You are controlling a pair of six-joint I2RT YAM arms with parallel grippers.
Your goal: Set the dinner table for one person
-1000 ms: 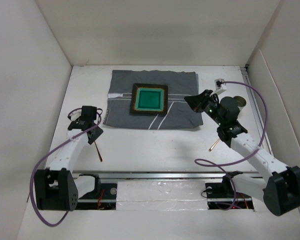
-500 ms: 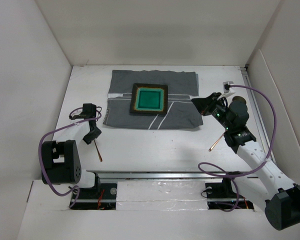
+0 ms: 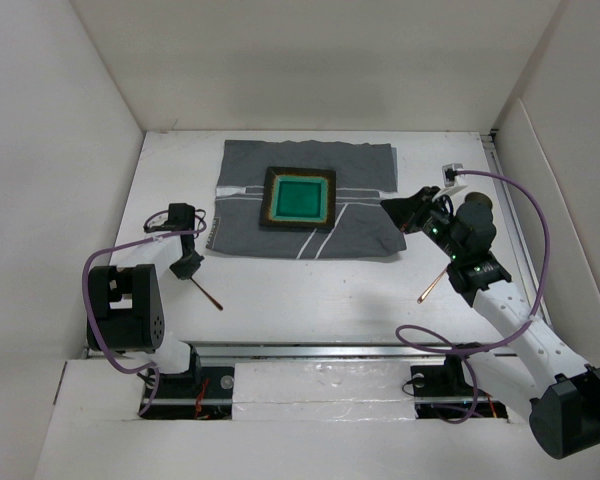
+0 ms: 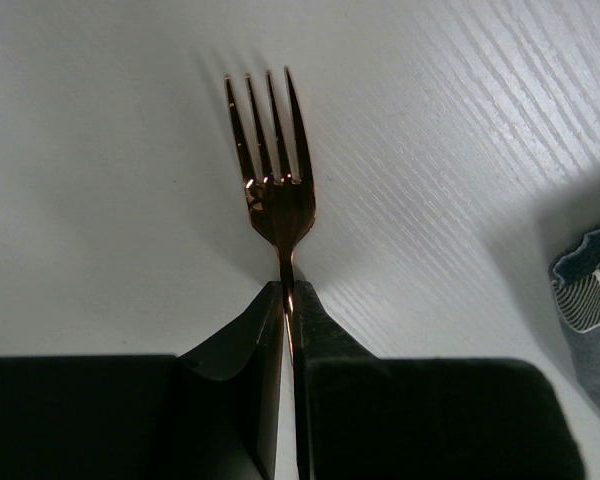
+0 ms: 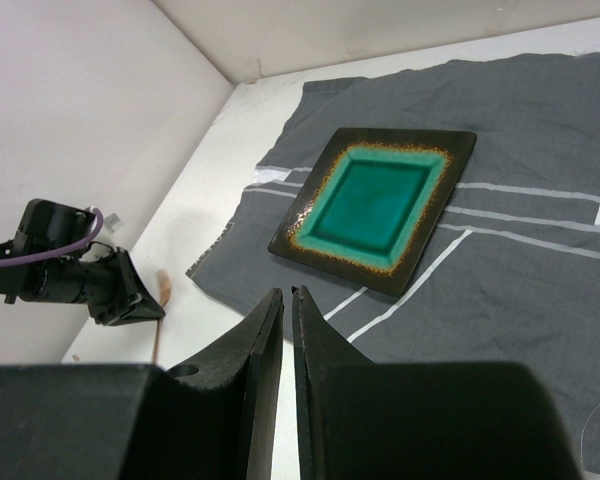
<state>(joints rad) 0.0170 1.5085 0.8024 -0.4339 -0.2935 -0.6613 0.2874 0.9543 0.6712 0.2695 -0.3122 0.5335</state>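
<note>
A copper fork (image 4: 273,190) lies over the white dinner table (image 3: 310,285), left of the grey striped cloth (image 3: 365,225). My left gripper (image 4: 287,292) is shut on the fork's neck, with the tines pointing away from the jaws. From above, the left gripper (image 3: 188,266) points down at the table and the fork's handle (image 3: 211,298) sticks out toward the near right. A square dark plate with a teal centre (image 3: 300,198) sits on the cloth. My right gripper (image 3: 388,207) hovers over the cloth's right edge, shut on nothing.
A second copper utensil (image 3: 427,290) lies on the table, partly under the right forearm. A dark round thing (image 3: 479,203) shows behind the right wrist. White walls close in the left, back and right. The plate (image 5: 380,205) lies ahead of the right jaws.
The left gripper closed on the fork, and the fork's handle swung from pointing near to pointing near-right. The left arm folded back. The right arm shifted right, then held still.
</note>
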